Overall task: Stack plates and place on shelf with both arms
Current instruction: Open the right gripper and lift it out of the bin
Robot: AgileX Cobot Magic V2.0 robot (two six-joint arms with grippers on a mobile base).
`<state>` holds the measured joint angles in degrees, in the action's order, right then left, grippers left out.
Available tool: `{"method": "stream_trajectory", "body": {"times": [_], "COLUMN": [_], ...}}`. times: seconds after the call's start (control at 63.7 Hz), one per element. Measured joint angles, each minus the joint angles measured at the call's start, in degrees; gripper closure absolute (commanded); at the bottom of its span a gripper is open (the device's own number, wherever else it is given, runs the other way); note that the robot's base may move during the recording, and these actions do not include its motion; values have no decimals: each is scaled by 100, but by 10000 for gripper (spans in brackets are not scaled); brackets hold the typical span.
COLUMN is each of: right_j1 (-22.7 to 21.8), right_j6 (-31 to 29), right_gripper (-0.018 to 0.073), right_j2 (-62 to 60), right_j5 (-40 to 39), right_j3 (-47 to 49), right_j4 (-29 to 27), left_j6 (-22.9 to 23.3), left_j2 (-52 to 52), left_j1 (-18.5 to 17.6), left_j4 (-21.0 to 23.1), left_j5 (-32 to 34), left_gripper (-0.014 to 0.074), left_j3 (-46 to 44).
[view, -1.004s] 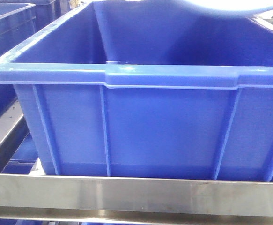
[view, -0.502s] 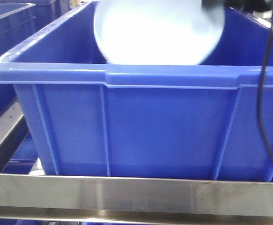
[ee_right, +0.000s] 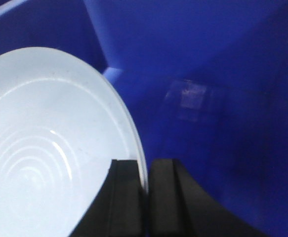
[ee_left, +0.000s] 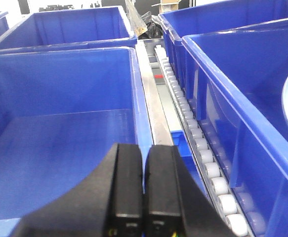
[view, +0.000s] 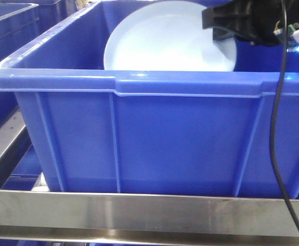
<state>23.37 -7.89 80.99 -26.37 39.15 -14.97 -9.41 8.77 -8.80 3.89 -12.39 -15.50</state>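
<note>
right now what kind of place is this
Probably a warehouse or dish-handling line: rows of blue crates, a roller conveyor between them, a steel rail, and a white plate in one crate.

Blue crates [ee_left: 60,98] in rows; white roller track [ee_left: 203,148] between them; steel rail [view: 149,212] in front

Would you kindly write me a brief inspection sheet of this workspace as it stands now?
Surface: steel shelf rail beneath the blue crate.
Job's things: one white plate, tilted, lowered inside the crate; a second plate not seen.
Clutter: nothing seen.
Grippers: right gripper shut on the plate's rim; left gripper shut, empty, above a neighbouring crate.
Cables: black cable hanging before the crate.
Surroundings: more blue crates, roller track.
</note>
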Motion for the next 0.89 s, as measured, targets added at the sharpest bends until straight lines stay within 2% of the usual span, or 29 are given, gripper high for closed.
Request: {"method": "stream_trajectory", "body": {"times": [0.235,0.565,0.785,0.894], "right_j1": [0,0,0,0], "right_j6": [0,0,-24,-47], "right_gripper": [286,274,144,142], "right_j2": [22,22,22,11], "right_j5": [0,201,276,327], "right_j3": [0,0,40,62], "right_j4": [0,-18,-203,-357], "left_j6": [0,0,0,0], "left_j2": [0,0,0,0], "left_j1": [0,0,0,0], "left_j4": [0,0,0,0], "left_j5": [0,0,0,0], "left_gripper": [516,516,516,516], "left_j3": [0,0,0,0]}}
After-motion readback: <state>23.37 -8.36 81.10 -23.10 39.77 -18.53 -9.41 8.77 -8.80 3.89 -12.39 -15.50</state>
